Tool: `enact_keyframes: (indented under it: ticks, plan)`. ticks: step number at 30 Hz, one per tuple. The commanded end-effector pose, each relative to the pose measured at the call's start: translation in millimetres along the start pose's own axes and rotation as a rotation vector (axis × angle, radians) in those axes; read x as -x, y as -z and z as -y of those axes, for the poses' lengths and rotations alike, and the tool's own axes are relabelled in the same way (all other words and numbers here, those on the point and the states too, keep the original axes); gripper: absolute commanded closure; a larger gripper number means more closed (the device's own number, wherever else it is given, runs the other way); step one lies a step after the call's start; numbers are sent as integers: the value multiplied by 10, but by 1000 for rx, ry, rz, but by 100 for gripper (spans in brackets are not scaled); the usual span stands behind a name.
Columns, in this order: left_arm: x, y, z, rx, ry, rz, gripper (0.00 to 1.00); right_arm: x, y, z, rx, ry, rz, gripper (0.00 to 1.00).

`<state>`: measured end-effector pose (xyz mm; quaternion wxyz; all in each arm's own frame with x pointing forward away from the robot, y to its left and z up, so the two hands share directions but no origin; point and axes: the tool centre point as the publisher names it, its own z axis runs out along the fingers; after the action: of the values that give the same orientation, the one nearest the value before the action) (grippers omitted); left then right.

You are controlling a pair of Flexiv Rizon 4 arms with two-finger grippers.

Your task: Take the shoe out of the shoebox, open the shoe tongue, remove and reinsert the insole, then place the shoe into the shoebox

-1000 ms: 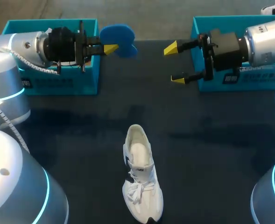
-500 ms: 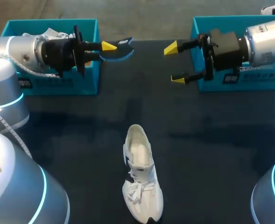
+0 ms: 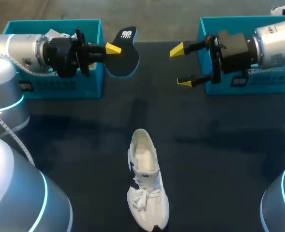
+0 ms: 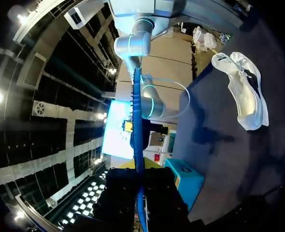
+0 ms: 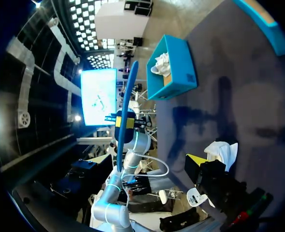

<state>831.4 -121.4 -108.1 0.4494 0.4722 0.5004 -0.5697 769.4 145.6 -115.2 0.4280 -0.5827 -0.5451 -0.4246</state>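
Light is coming down from overhead, and my arms [image 3: 273, 43] are casting soft, broad shadows across the dark table [image 3: 219, 164]. The white shoe [image 3: 146, 179] is shining brightly against it, while the insole [image 3: 124, 60] in my left gripper [image 3: 114, 49] is catching little light. Cyan rings [image 3: 11, 100] are glowing on my arms. Through my wrist cameras, glare is flaring from above.

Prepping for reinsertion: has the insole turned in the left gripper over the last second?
Yes. The insole has flipped, blue face to dark face up, and is still beside the left shoebox.
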Motion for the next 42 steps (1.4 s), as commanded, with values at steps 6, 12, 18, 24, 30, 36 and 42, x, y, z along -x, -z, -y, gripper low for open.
enact_keyframes:
  ticks: [6, 12, 18, 24, 30, 36, 42]
  plan:
    - [-142, -303, 164, 47, -162, -100, 100, 1, -20, 1, 2, -1, 1, 0]
    - [-183, -353, 176, 57, -189, -159, 100, 1, -20, 1, 2, -1, 1, 0]
    - [-183, -353, 176, 57, -189, -159, 100, 1, -20, 1, 2, -1, 1, 0]
    - [-183, -353, 176, 57, -189, -159, 100, 1, -20, 1, 2, -1, 1, 0]
    - [-183, -353, 176, 57, -189, -159, 100, 1, -20, 1, 2, -1, 1, 0]
    - [-183, -353, 176, 57, -189, -159, 100, -97, -149, -8, 16, -2, 7, 0]
    - [-186, -358, 174, 52, -192, -158, 100, -115, -292, 32, 13, 0, -15, 0]
